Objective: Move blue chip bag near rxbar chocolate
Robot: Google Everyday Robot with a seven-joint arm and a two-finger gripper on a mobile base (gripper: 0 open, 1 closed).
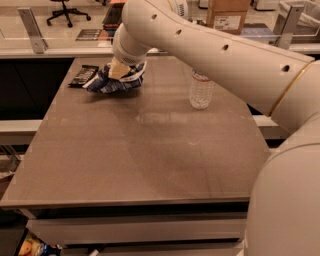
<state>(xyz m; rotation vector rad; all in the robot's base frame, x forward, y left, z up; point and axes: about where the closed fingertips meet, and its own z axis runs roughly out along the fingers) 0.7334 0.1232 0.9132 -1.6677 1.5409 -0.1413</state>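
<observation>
The blue chip bag lies crinkled on the far left part of the table, its left end close beside the rxbar chocolate, a small black bar near the table's far left edge. My gripper is directly on top of the bag, its pale tip pressed into the bag's upper side. The large white arm reaches in from the right and hides the back of the bag.
A clear plastic water bottle stands upright at the far right of the brown table. Behind the table runs a counter with a cardboard box. My white arm and body fill the right side.
</observation>
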